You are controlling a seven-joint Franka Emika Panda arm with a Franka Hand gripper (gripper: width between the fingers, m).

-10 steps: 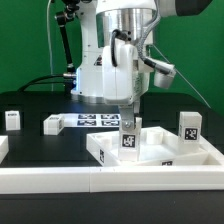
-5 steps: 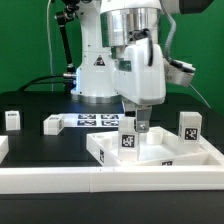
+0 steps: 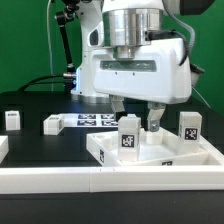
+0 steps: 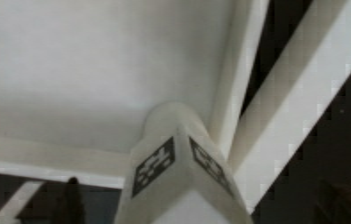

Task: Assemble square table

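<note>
The square tabletop [image 3: 165,152], a white slab with a raised rim, lies at the front of the exterior view's right. One white tagged leg [image 3: 128,136] stands upright on it near its left corner. My gripper [image 3: 137,112] hangs just above that leg, open wide, its fingers [image 3: 155,119] apart from the leg on either side. In the wrist view the leg [image 4: 177,165] rises from the tabletop [image 4: 83,70] beside the rim [image 4: 243,80]. A second leg [image 3: 190,125] stands on the slab near its right side. Two more sit at the left: both lying [image 3: 52,124].
The marker board [image 3: 95,120] lies flat on the black table behind the slab. A long white rail [image 3: 100,182] borders the table's front edge. The robot's base [image 3: 95,75] stands behind, with cables at the left.
The gripper has let go of the upright leg, opened wide and turned about its vertical axis, so its broad side now faces the exterior camera. The leg stays standing.
</note>
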